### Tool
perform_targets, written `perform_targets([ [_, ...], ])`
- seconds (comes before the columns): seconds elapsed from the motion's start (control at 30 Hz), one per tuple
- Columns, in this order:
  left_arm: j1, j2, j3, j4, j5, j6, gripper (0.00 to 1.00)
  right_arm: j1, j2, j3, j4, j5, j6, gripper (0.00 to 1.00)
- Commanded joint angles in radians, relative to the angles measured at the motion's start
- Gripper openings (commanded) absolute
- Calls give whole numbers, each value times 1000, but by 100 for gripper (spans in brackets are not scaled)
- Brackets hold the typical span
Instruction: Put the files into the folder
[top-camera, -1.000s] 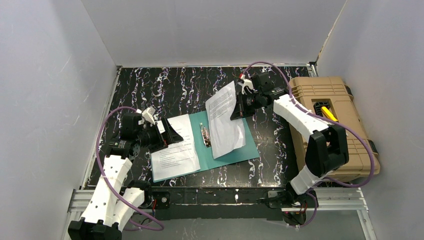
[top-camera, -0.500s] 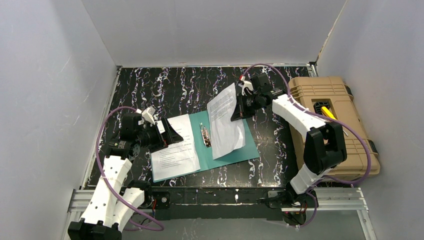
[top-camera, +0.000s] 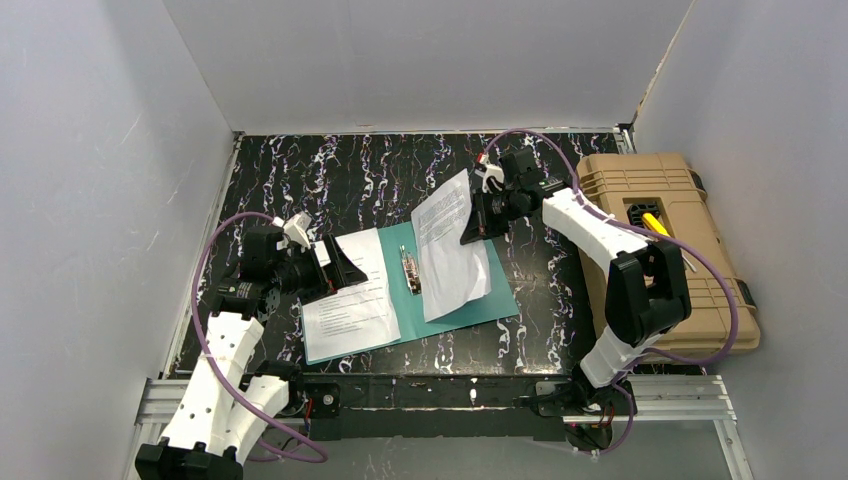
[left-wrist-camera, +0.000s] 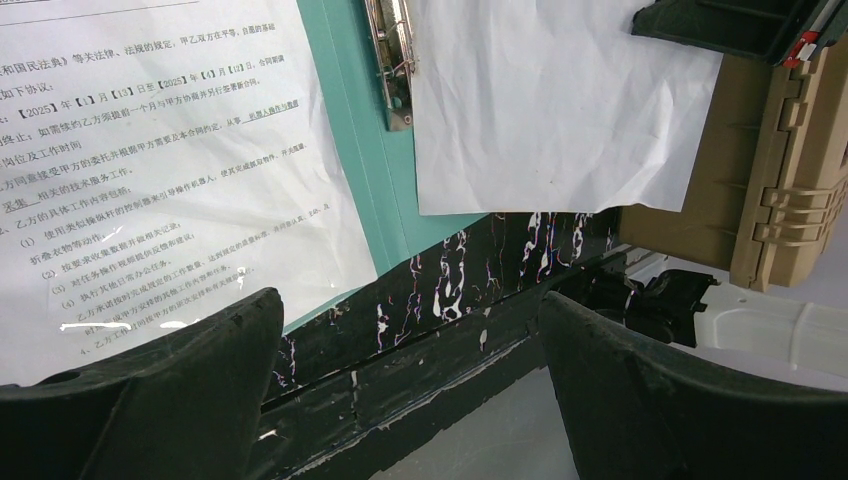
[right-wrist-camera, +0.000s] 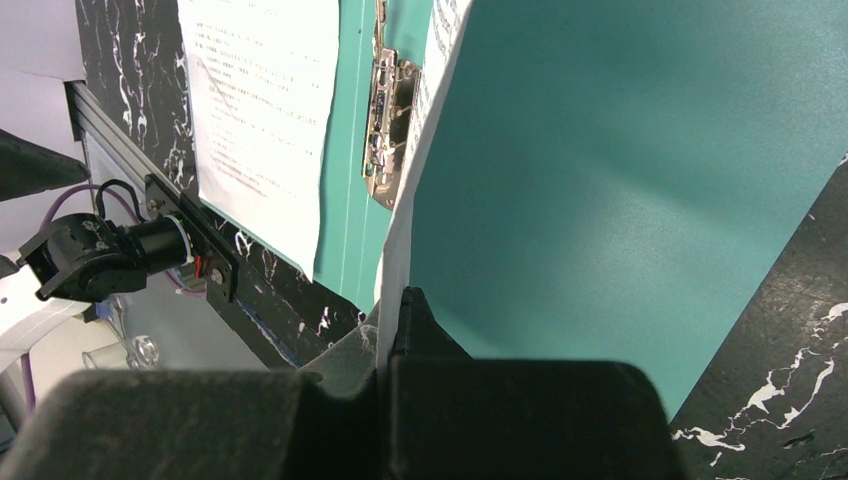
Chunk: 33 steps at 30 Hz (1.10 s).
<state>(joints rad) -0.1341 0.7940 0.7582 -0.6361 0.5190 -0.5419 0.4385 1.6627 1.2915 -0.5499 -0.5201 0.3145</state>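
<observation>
Right elbow swung inward; right claw (top-camera: 472, 222) pinching files (top-camera: 448, 258) over folder (top-camera: 497, 297); left claw (top-camera: 345, 269) agape, hovering.

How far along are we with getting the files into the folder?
Done: the folder lies open with one sheet flat on its left half. In hand: the right hand is shut on a second sheet, tilted up over the right half. Left: lay it flat. The left hand hovers open.

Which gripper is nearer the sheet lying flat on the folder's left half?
Left. Left gripper hangs open over the flat sheet; right gripper pinches the other sheet across the folder.
</observation>
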Motion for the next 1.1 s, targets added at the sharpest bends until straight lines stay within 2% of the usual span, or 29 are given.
perform_targets([
  [0.0, -6, -14, -16, 0, 24, 17, 98, 0, 0, -10, 15, -28, -8, 1],
  [0.57, -12, -16, -17, 3, 32, 18, 98, 49, 51, 24, -25, -1, -62, 1],
  [1.07, -17, -16, -17, 4, 30, 19, 98, 55, 1, 19, -16, 3, -76, 1],
])
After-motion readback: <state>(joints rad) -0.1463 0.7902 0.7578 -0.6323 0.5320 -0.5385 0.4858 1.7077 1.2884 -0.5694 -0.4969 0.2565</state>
